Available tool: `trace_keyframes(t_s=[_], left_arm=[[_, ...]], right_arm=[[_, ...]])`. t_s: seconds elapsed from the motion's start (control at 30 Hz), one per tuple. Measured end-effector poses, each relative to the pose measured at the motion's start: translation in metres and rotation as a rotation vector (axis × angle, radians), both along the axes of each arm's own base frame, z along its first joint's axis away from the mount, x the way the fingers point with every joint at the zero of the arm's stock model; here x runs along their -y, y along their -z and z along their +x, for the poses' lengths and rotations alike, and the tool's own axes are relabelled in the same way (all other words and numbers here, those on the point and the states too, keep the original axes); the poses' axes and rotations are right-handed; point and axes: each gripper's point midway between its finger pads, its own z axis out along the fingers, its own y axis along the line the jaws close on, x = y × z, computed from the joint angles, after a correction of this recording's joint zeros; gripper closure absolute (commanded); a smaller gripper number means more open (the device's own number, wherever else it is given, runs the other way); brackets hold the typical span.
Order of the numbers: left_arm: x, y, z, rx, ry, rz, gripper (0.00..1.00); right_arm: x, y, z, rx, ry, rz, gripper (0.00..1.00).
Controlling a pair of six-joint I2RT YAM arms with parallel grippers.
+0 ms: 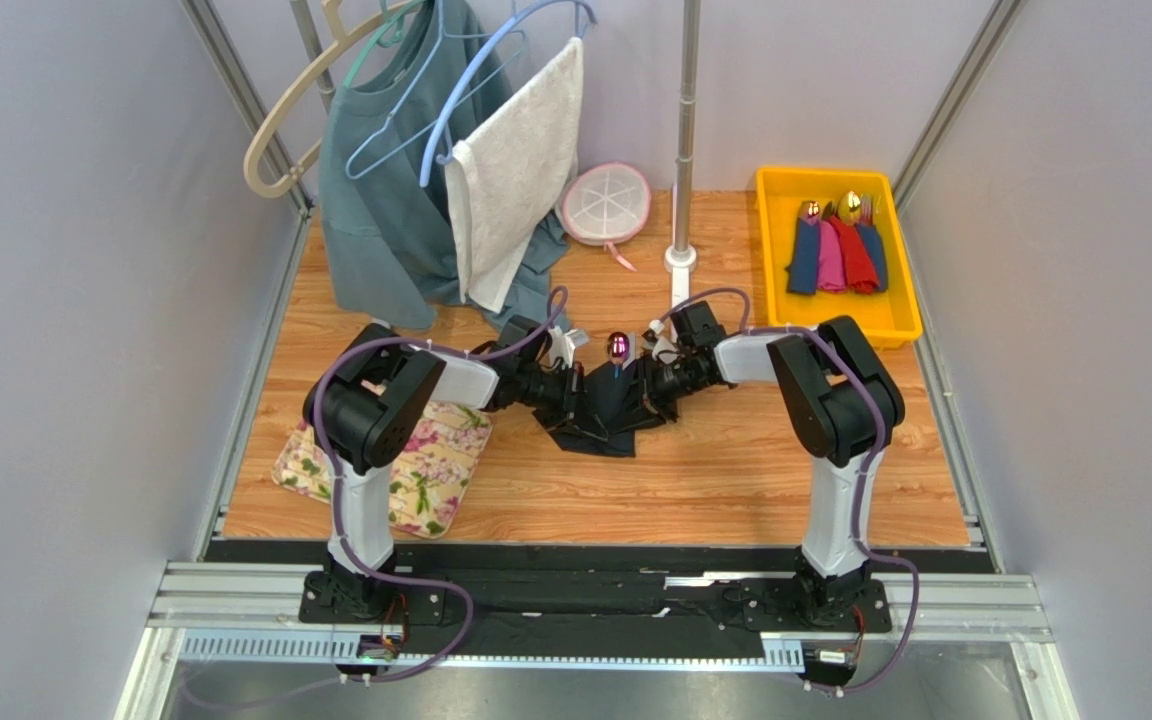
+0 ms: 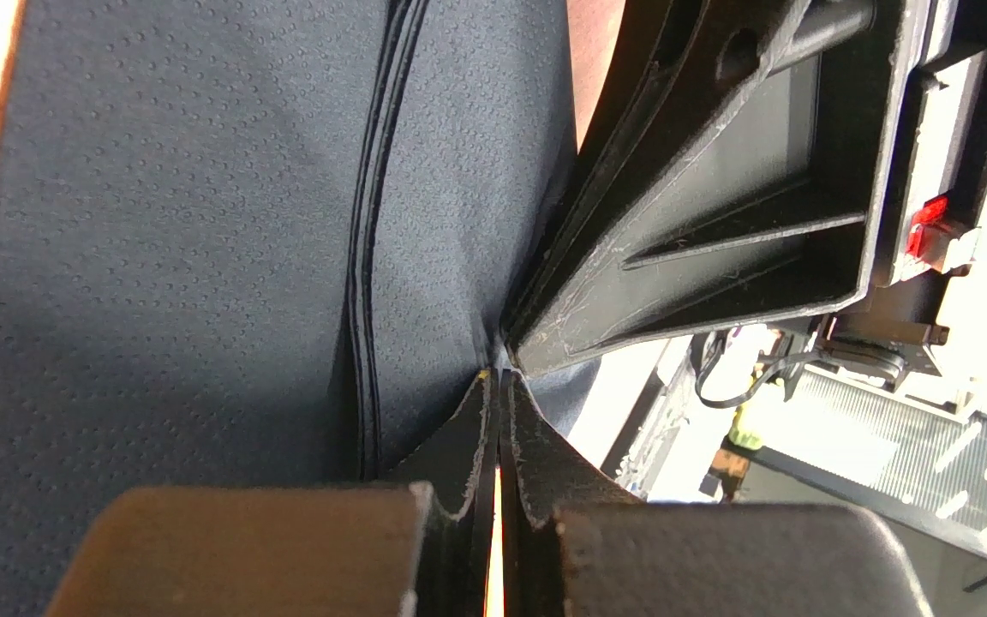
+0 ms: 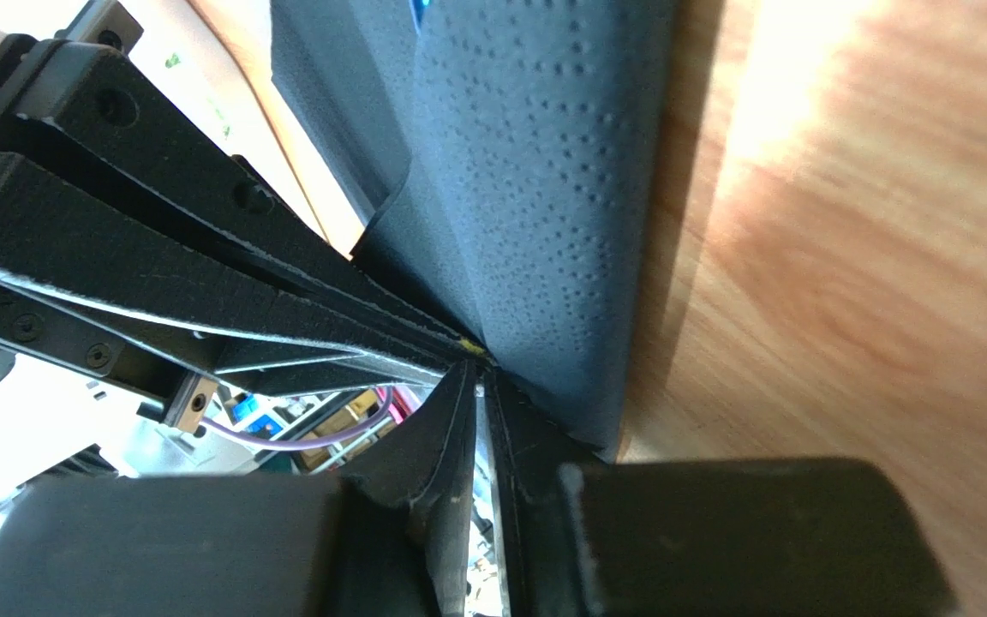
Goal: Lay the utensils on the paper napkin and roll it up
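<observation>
**A:** Start at the left. The left gripper has its fingers pressed together on a pucker of the thin black dimpled paper napkin. The creases run right into the tips. The napkin lies bunched mid-table, right of the padded floral mat.

**B:** And the cutlery?

**A:** The overhead camera shows it best. The shiny purple-pink bowl of the dark spoon pokes out past the napkin's far edge, between the two wrists. I can't make out any other pieces.

**B:** The right gripper?

**A:** It's nose to nose with the left one. Its fingers are nearly together, with a sliver of light between them, and the tips sit at the napkin's edge. I can't tell whether they pinch paper.

**B:** How should the roll go?

**A:** I'd turn both wrists together, tight round the handles, because thin paper tears under uneven pull. I'd also watch that the spoon doesn't slide out.

**B:** What do the wrist views add?

**A:** They show the embossing, a dark fold line and how the tips meet. Overhead, the wrists hide all of that.
</observation>
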Motion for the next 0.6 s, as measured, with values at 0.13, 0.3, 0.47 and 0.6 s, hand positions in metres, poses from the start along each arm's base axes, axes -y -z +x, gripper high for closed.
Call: trace_keyframes(t_s=[0.13,0.3,0.47,0.6], left_arm=[[0.000,0.000,0.000,0.001,0.000,0.000,1.00],[0.000,0.000,0.000,0.003,0.002,-0.001,1.00],[-0.001,0.000,0.001,0.004,-0.001,-0.001,1.00],[-0.001,0.000,0.001,0.004,-0.001,-0.002,1.00]], right_arm=[[0.000,-0.002,0.002,0.002,0.005,0.007,0.86],[-0.005,-0.012,0.018,0.039,0.020,0.016,0.88],[-0.011,-0.025,0.043,0.118,0.039,0.019,0.91],[-0.011,-0.019,0.055,0.151,0.047,-0.007,0.95]])
